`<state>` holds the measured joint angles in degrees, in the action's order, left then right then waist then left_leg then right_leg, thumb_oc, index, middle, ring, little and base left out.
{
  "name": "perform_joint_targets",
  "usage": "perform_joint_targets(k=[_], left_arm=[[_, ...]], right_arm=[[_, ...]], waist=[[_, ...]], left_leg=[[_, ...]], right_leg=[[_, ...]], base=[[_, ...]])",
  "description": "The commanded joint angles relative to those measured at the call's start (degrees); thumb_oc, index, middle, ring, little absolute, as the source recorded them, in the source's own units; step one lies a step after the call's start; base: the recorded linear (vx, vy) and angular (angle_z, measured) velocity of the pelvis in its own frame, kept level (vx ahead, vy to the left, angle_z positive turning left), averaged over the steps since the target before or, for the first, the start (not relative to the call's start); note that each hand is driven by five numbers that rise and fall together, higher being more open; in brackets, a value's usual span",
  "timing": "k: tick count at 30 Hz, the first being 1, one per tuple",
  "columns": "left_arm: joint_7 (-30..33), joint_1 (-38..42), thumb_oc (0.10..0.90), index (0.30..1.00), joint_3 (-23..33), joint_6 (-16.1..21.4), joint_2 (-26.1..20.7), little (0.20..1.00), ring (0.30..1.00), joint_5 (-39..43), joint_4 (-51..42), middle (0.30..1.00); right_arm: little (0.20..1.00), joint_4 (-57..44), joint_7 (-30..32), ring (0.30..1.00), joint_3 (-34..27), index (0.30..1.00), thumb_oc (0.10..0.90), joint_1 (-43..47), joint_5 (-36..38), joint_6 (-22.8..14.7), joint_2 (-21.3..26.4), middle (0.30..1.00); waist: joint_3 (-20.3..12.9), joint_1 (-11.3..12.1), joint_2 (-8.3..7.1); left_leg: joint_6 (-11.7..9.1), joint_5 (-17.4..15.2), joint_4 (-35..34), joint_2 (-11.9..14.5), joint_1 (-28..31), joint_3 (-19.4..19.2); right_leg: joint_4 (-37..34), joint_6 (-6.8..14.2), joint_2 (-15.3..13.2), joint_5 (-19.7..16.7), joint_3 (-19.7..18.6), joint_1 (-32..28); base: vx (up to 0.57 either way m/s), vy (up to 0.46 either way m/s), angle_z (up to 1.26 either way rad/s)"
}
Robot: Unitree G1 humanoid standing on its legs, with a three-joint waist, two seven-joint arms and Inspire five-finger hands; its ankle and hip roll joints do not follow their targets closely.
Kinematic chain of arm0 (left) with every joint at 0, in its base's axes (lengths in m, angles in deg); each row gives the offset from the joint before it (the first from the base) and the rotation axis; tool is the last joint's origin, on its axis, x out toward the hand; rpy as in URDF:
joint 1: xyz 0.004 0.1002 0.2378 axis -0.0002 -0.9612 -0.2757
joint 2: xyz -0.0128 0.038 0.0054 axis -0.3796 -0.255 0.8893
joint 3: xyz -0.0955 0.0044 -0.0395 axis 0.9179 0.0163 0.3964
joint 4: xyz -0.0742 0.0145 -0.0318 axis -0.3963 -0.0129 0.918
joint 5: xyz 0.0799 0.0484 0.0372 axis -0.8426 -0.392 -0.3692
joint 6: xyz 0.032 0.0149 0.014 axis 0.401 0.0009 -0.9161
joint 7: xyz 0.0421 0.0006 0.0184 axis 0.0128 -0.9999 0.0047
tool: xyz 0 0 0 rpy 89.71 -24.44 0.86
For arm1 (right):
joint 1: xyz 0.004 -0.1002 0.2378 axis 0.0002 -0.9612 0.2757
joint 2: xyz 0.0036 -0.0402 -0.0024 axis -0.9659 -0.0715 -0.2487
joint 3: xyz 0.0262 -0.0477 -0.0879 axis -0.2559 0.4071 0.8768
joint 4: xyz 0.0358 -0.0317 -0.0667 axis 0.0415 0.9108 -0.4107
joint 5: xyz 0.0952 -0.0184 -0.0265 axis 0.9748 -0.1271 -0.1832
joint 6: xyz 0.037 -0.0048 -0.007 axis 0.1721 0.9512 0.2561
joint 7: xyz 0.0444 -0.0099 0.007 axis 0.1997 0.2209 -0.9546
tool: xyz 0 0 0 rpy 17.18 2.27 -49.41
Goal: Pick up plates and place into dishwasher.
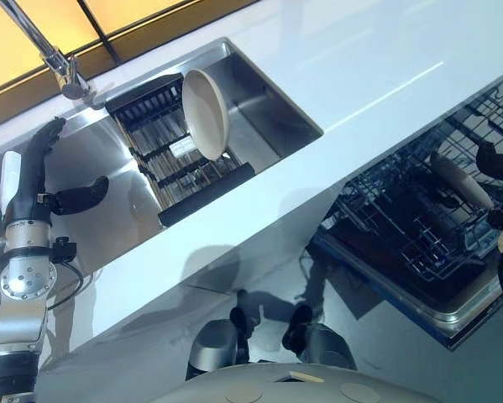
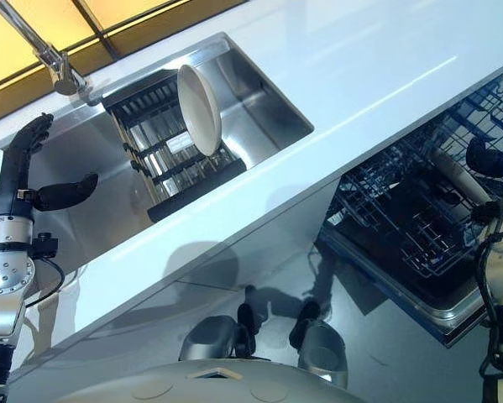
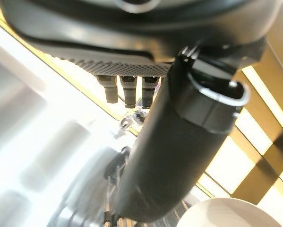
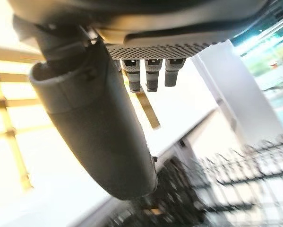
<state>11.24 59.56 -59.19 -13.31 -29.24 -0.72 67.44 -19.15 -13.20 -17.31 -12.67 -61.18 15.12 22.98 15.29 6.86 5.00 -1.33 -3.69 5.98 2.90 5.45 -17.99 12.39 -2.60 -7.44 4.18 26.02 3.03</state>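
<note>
While one plate stands on edge in the dish rack inside the sink, my left robot hand hangs over the sink basin on the faucet side of that rack, with its fingers straight and its thumb spread wide, holding nothing. Taking the dish rack as the reference, the plate sits at the rack end away from my left robot hand, so the rack's width lies between the hand and the plate, and they are apart, not touching. Its flat face is turned roughly toward the hand side, and its long axis runs upright from the rack bars to the top rim. My left wrist view shows a pale rim of the plate past the extended thumb, which agrees with an approach line across the rack. My right robot hand is well apart from the dish rack, over the dishwasher rack below the counter, close to a second plate standing among the tines there; its wrist view shows relaxed fingers with nothing between them. I judge the left robot hand the nearer one for the plate in the sink, with the coming move a reach across the rack toward its upper rim.
</note>
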Motion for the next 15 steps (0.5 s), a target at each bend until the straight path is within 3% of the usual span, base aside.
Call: perform_joint_targets(k=[1, 2, 4, 6, 10, 15], left_arm=[[3.0, 2.6, 0.800, 0.900, 6.9, 4.7, -4.3, 0.900, 0.900, -0.9, -6.3, 0.900], [3.1, 2.5, 0.800, 0.900, 7.1, 4.8, -4.3, 0.900, 0.900, -1.2, -6.3, 0.900], [3.3, 2.1, 0.800, 0.900, 8.8, 5.3, -4.2, 0.900, 0.900, -3.5, -7.0, 0.900], [3.8, 2.0, 0.800, 0.900, 9.6, 5.4, -4.7, 0.900, 0.900, -4.8, -7.6, 0.900], [5.1, 3.2, 0.800, 0.900, 9.9, 5.6, -6.3, 0.900, 0.900, -6.7, -7.1, 0.900], [6.0, 5.6, 0.800, 0.900, 9.0, 4.3, -9.2, 0.900, 0.900, -8.1, -5.8, 0.900]], right_arm=[[0.900, -5.6, 0.4, 0.900, -3.1, 0.900, 0.800, 2.2, 6.1, -8.1, -0.7, 0.900], [0.900, -6.0, -0.3, 0.900, -3.3, 0.900, 0.800, 1.8, 7.0, -8.6, -1.2, 0.900], [0.900, -9.6, -8.7, 0.900, -3.3, 0.900, 0.800, -0.7, 14.5, -13.0, -6.0, 0.900], [0.900, -12.7, -15.9, 0.900, -2.6, 0.900, 0.800, -2.1, 21.6, -14.2, -8.5, 0.900], [0.900, -16.0, -26.4, 0.900, -0.3, 0.900, 0.800, -2.4, 31.3, -15.3, -12.4, 0.900], [0.900, -20.1, -34.3, 0.900, 1.7, 0.900, 0.800, -2.0, 38.6, -14.8, -14.5, 0.900]], waist=[[-6.9, -0.7, -3.52], [-6.9, -0.9, -3.53], [-7.4, -2.0, -3.24], [-7.4, -2.8, -3.05], [-7.9, -3.9, -2.59], [-8.6, -5.3, -1.92]], left_leg=[[-0.6, -0.8, 0.5, -2.6, -4.5, -2.0], [-0.5, -0.8, 0.3, -2.8, -4.4, -1.9], [-0.1, -1.0, -1.5, -3.9, -3.1, -1.6], [0.1, -1.1, -2.5, -4.5, -2.4, -1.4], [0.4, -0.9, -4.3, -5.3, -1.6, -1.4], [1.3, -1.0, -6.4, -6.3, -0.5, -1.4]], right_leg=[[-8.8, 8.2, 0.0, 1.7, 3.0, -12.0], [-8.8, 8.3, -0.1, 1.7, 3.0, -11.9], [-9.1, 9.2, -0.8, 0.6, 2.4, -10.8], [-9.2, 9.7, -1.2, 0.0, 1.9, -10.0], [-9.0, 10.6, -1.9, -0.8, 1.6, -8.7], [-8.0, 11.8, -2.9, -1.3, 0.9, -6.7]], base=[[-0.14, 0.116, -0.01], [-0.19, 0.151, -0.07], [-0.20, 0.162, -0.04], [-0.17, 0.128, -0.01], [-0.14, 0.108, -0.02], [-0.11, 0.117, -0.07]])
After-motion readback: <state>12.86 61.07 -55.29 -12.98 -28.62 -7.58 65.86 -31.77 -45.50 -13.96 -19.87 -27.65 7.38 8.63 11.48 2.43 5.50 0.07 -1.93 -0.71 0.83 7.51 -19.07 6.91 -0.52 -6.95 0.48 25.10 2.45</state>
